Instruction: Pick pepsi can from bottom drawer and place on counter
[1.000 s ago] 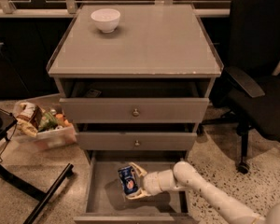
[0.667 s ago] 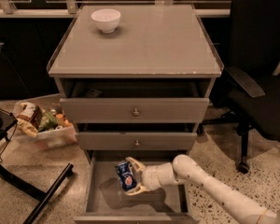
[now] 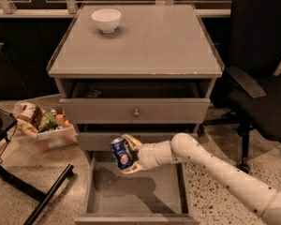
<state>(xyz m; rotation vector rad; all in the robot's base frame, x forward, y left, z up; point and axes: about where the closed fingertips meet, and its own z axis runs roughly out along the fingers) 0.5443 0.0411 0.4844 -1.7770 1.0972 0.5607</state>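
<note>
The pepsi can (image 3: 121, 153), dark blue with a round logo, is held in my gripper (image 3: 130, 154), which is shut on it. The can hangs tilted in the air above the open bottom drawer (image 3: 131, 198), at about the height of the middle drawer's front. My white arm reaches in from the lower right. The bottom drawer's grey floor holds nothing but the can's shadow. The glossy grey counter (image 3: 150, 41) is above, with a raised rim.
A white bowl (image 3: 106, 20) stands at the counter's back left. The top drawer (image 3: 135, 110) with a round knob is slightly open. A bin of snack bags (image 3: 43, 123) sits on the floor at left. A black office chair (image 3: 260, 88) stands at right.
My gripper has lifted the pepsi can up out of the bottom drawer and slightly left, from near the drawer floor to the height of the middle drawer's front.
</note>
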